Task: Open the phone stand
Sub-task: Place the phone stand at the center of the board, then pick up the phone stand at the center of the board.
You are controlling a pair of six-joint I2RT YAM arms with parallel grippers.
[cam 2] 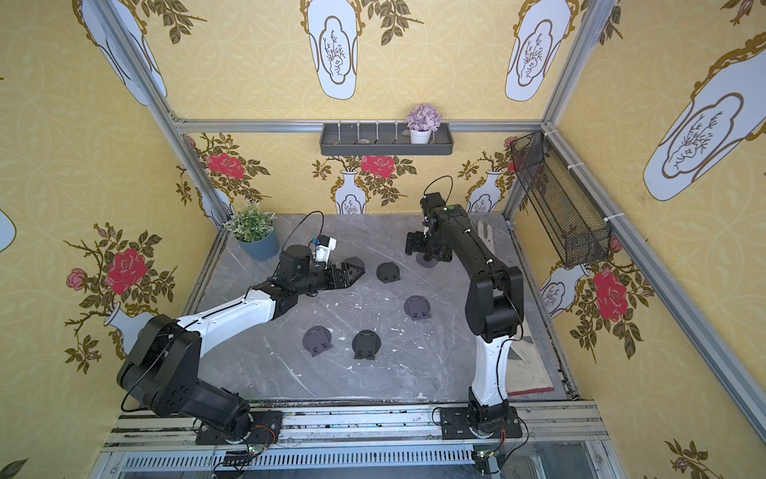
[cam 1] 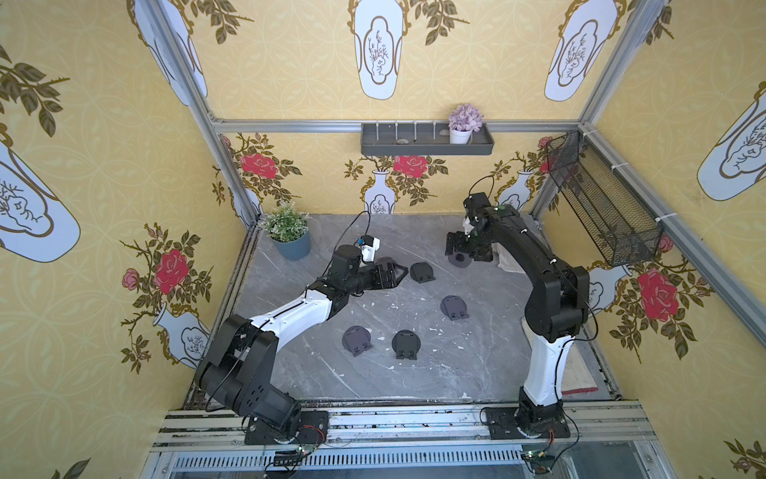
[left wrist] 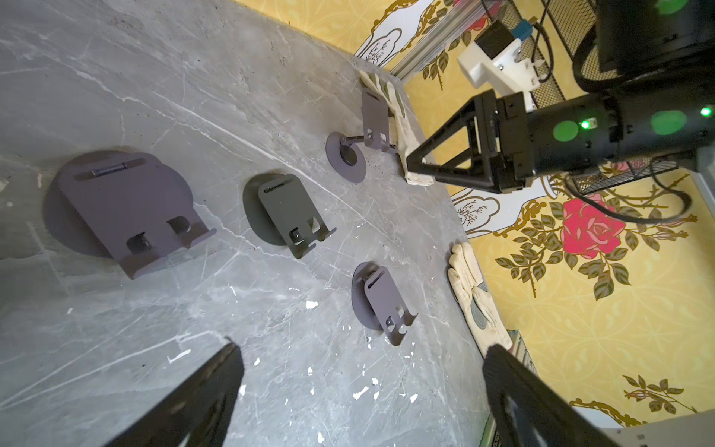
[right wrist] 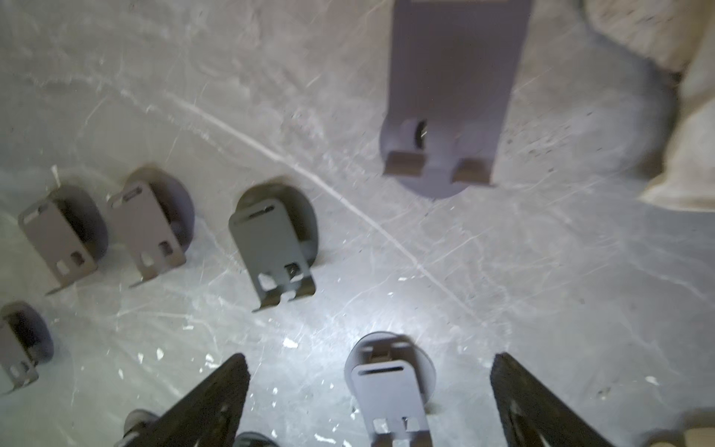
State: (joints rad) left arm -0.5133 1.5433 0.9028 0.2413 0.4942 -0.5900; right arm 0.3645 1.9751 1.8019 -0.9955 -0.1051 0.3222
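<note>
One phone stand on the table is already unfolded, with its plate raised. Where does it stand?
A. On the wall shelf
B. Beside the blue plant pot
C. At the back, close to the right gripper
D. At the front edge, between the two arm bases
C: the raised phone stand is at the back, by the right gripper; the other phone stands lie folded.

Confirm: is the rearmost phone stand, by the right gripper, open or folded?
Open: in the left wrist view the phone stand has its plate raised off its base.

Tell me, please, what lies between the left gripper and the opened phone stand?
A folded phone stand lies between them, shown in both top views.
</note>
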